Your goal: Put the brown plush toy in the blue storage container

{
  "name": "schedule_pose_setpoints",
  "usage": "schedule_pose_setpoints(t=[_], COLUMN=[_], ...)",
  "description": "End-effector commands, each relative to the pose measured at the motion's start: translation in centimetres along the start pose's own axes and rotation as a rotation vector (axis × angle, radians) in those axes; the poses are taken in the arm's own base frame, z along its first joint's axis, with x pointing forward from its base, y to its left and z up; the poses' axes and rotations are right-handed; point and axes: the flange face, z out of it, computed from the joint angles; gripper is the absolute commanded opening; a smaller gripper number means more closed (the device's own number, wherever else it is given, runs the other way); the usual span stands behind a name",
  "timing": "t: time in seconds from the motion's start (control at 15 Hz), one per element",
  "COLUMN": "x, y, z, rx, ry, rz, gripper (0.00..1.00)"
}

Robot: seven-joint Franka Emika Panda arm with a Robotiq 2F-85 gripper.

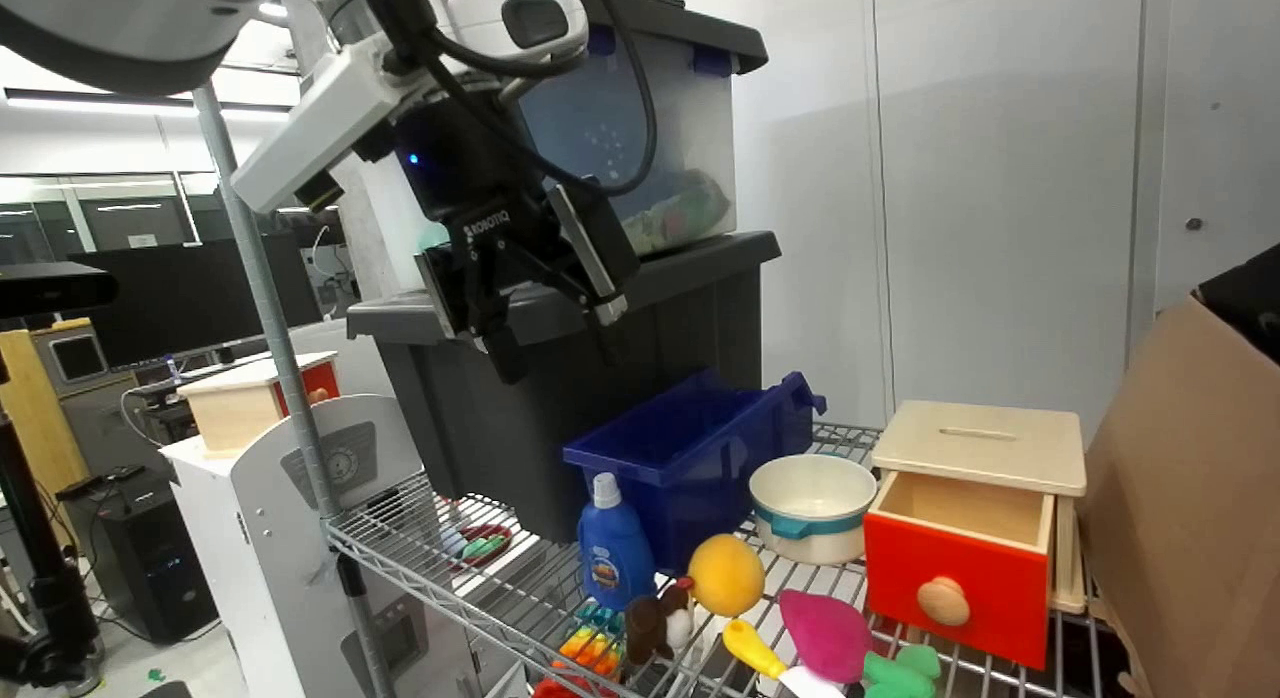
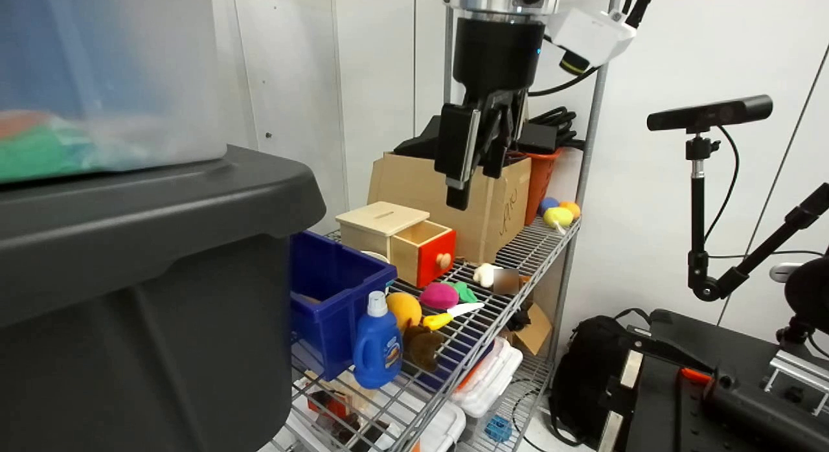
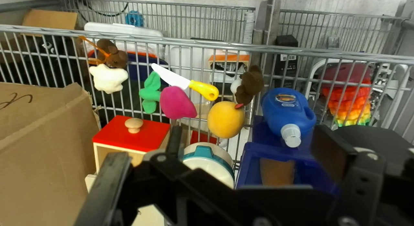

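The gripper (image 1: 556, 353) is hanging wide; the wrist view is showing the brown plush toy (image 3: 277, 173) lying on the shelf in front of the blue storage container (image 1: 735, 468), in plain sight in an exterior view too; a blue bottle (image 1: 612, 553) is standing just beside

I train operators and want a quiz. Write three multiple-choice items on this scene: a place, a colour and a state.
1. The white bowl stands: A) between the blue storage container and the wooden box; B) on the wooden box; C) inside the blue storage container.
2. The drawer front is: A) green; B) white; C) red.
3. The gripper is: A) shut; B) open; C) out of view.

1 A: the wrist view shows it between them.
2 C: red in all three views.
3 B: in an exterior view its jaws stand apart, holding nothing.
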Motion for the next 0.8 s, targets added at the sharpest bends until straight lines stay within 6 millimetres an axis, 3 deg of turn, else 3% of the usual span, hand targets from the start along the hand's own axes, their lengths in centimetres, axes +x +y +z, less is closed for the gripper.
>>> schedule_pose_setpoints(t=[0.0, 0.73], x=[-0.01, -0.17], y=[-0.14, -0.37], z=[-0.07, -0.25], rx=[-0.001, -0.002], ry=[0.0, 0.002], rz=[-0.002, -0.004], gripper=[1.0, 1.0])
